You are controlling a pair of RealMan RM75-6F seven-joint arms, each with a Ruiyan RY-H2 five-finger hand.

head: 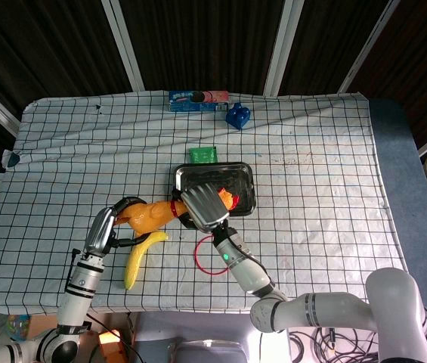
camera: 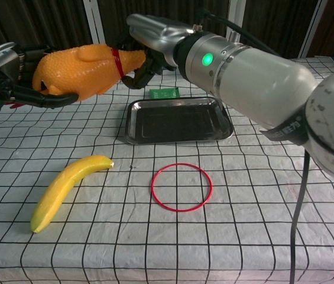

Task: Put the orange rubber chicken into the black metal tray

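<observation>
Orange rubber chicken (camera: 87,67), gripped at head by right hand (camera: 149,44) and tail by left hand (camera: 22,80), best lowered level into black metal tray (camera: 178,137).

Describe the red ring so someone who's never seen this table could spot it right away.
On the checked tablecloth, look just in front of the black metal tray, on the robot's side. The red ring lies flat there, right of the banana: a thin, empty hoop.
</observation>
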